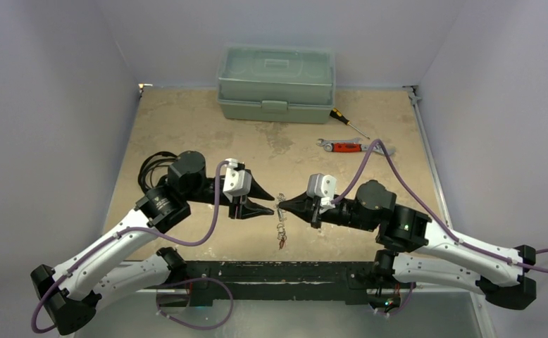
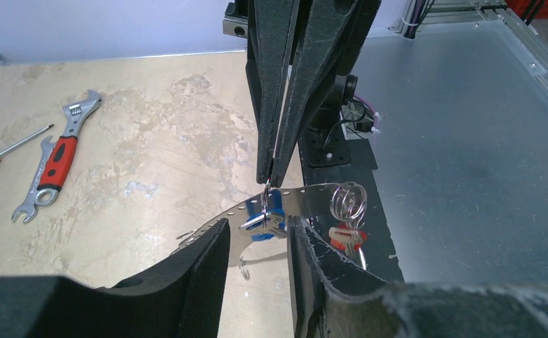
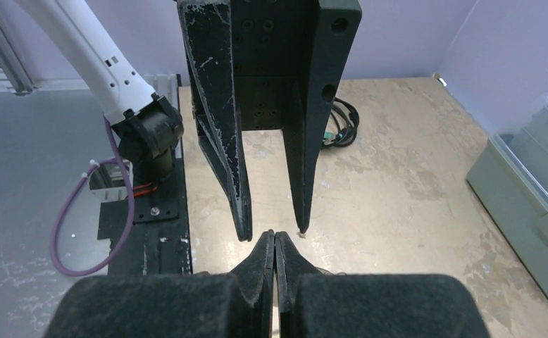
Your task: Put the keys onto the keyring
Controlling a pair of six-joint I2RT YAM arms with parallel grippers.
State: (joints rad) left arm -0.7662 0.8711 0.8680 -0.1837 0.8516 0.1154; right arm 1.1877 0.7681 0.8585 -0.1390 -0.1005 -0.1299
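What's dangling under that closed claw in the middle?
Under the right gripper hangs the keyring, carrying a blue-tagged key and a red-tagged key. The left gripper's fingers cover only part of the ring's edge, so the keys there are in view.

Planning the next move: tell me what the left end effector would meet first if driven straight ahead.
Probably the keyring, pinched in the shut right end effector directly facing the open left end effector; depth is uncertain.
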